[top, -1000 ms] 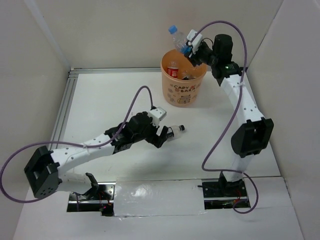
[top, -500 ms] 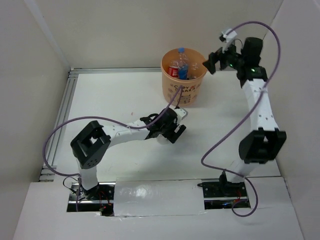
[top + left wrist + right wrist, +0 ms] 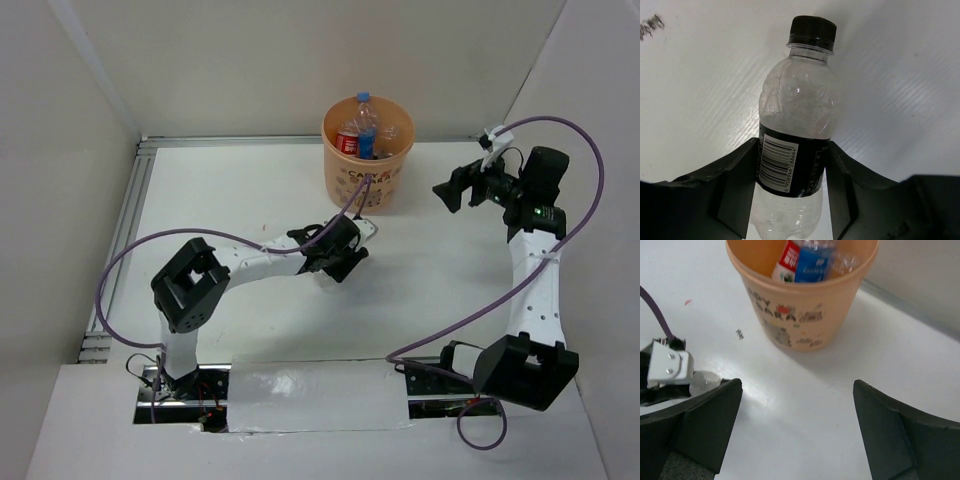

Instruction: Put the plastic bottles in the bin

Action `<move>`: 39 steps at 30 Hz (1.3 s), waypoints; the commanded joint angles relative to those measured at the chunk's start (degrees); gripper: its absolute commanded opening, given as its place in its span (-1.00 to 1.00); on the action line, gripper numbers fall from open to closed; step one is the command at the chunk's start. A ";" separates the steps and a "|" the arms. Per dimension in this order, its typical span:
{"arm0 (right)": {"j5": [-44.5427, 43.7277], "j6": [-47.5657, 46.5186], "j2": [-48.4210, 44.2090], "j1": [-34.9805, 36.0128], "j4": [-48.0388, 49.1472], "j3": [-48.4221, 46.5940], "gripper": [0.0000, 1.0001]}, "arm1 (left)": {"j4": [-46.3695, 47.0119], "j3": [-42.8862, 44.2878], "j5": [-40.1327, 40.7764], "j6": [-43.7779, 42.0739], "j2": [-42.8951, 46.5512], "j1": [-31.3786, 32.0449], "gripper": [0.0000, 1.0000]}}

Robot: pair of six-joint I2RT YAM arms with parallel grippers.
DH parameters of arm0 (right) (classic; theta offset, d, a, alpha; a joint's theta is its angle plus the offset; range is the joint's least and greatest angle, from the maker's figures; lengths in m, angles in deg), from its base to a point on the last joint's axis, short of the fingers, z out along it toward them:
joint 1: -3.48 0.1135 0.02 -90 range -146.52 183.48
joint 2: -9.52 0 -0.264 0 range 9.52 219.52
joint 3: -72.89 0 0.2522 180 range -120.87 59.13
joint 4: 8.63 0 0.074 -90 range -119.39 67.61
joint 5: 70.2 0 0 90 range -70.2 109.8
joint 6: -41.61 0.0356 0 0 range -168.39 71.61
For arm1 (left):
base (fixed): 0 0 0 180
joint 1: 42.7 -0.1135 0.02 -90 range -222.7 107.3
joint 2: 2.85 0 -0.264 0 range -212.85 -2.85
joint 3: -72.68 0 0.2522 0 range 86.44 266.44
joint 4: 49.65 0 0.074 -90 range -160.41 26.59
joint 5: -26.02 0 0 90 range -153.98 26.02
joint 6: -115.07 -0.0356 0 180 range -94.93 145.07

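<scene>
Black-labelled bottle [image 3: 796, 115], barcode [image 3: 778, 165] showing, pinched by left hand [image 3: 792, 150]; right hand [image 3: 796, 390] spread.

Left gripper [image 3: 338, 262] sits low on the table [image 3: 220, 190] over a clear bottle [image 3: 325, 279], near the orange bin [image 3: 367, 165] holding several bottles [image 3: 362, 125]. Right gripper [image 3: 448, 190], jaws spread, hangs empty to the bin's right.

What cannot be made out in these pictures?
Black-capped bottle: base cut off by the left wrist view's bottom edge; in the top view, the left gripper mostly covers it.
Bottles in the bin: count unclear; the right wrist view's top edge crops them, the wall hides the rest.
Bin lettering: blurred, right wrist view.
</scene>
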 commanded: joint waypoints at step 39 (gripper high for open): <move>0.64 -19.14 -9.58 -3.77 -21.50 19.23 1.00 | 17.71 41.55 -4.67 15.33 2.32 -14.26 1.00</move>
